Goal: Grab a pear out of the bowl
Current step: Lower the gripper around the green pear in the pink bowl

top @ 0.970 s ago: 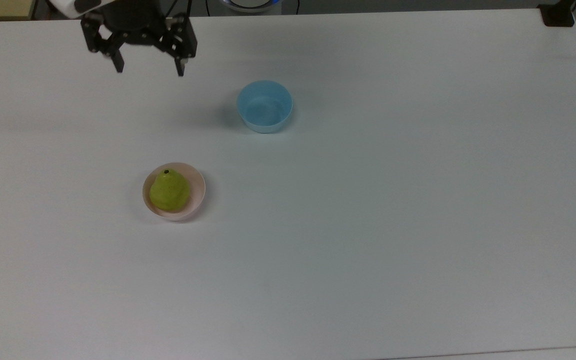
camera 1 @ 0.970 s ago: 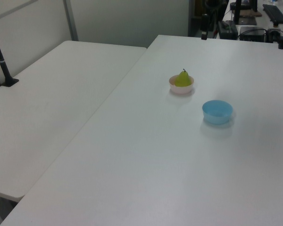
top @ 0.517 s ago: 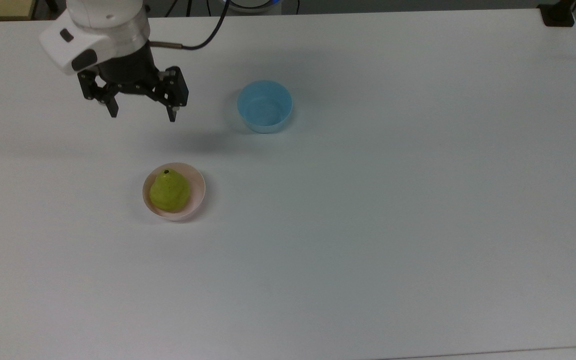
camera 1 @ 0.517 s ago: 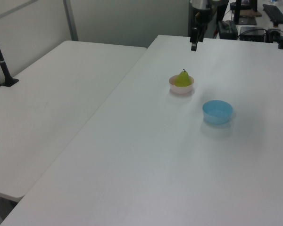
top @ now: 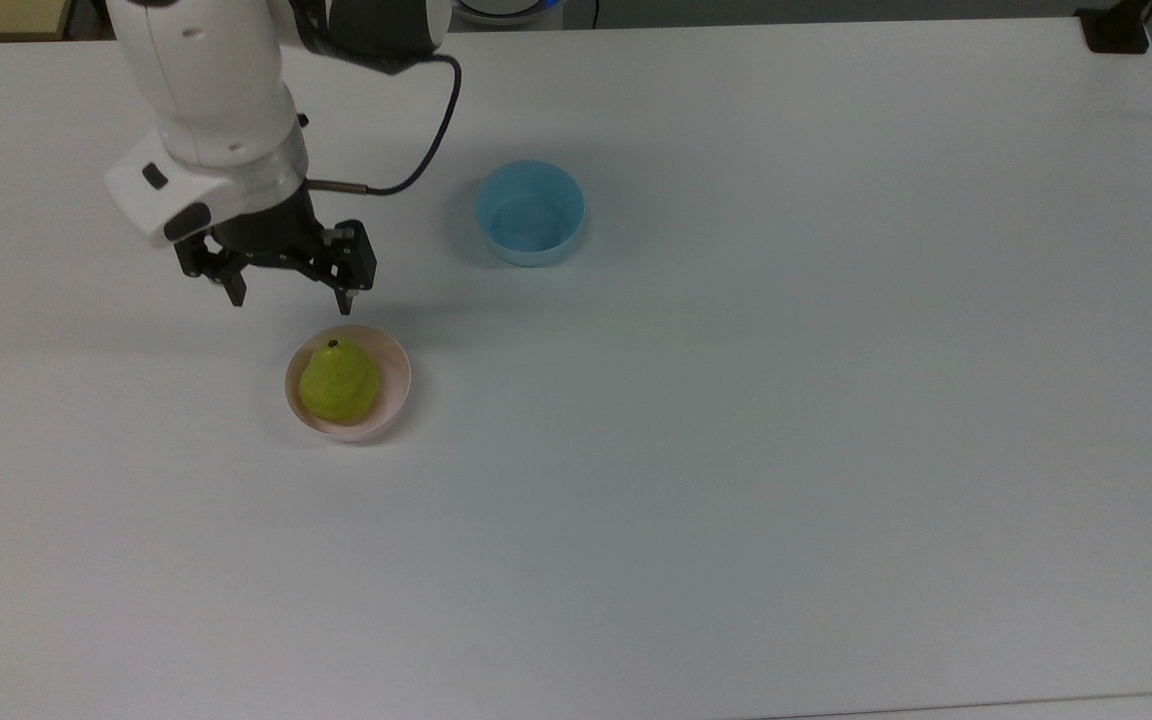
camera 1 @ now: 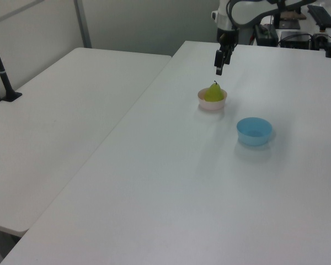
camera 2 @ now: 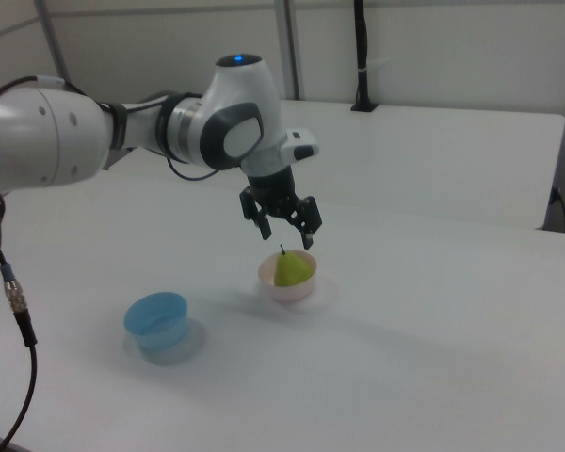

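Observation:
A yellow-green pear (top: 338,381) (camera 1: 213,93) (camera 2: 292,269) with a dark stem stands in the pale pink bowl (top: 391,395) (camera 1: 212,105) (camera 2: 285,288) on the white table. My gripper (top: 290,302) (camera 1: 219,68) (camera 2: 287,234) hangs open in the air above the pear, with nothing between its black fingers. In the top view it shows just beyond the bowl's far rim, slightly toward the top view's left. It is apart from the fruit and the bowl.
A light blue bowl (top: 530,212) (camera 1: 254,131) (camera 2: 156,320) stands empty a short way off, to the top view's upper right of the pink one. A black cable (top: 431,140) trails from the arm. A second white table (camera 1: 60,121) adjoins on the left view's left.
The arm has come from the table's far edge toward the pink bowl and lowered. The gripper stayed open. Pear and both bowls have not moved.

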### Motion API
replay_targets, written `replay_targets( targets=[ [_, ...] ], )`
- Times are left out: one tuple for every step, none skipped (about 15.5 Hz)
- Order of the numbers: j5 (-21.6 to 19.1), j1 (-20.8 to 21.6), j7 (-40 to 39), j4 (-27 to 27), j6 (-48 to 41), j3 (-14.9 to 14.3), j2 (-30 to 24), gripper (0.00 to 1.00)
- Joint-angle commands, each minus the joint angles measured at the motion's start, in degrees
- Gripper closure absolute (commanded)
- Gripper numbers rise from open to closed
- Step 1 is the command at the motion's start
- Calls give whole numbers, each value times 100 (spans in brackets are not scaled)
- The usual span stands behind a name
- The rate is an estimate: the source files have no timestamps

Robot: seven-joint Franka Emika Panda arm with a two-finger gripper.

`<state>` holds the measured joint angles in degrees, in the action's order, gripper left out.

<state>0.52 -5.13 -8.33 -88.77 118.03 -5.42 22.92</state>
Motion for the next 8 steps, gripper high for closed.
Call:
replay_targets(
  targets=[
    [-8, 56, -63, 0, 316, -20, 230, 10],
    [-8, 65, -37, 0, 396, -11, 291, 10],
    [-8, 65, -28, 0, 457, -11, 335, 10],
    [-8, 65, -37, -8, 493, -3, 362, 10],
    [-8, 74, -28, -8, 528, -3, 405, 10],
    [-8, 91, -28, -8, 563, 6, 449, 11],
    [-8, 126, -28, -8, 616, 6, 467, 10],
    [-8, 153, -19, -17, 651, 6, 485, 10]
  ],
)
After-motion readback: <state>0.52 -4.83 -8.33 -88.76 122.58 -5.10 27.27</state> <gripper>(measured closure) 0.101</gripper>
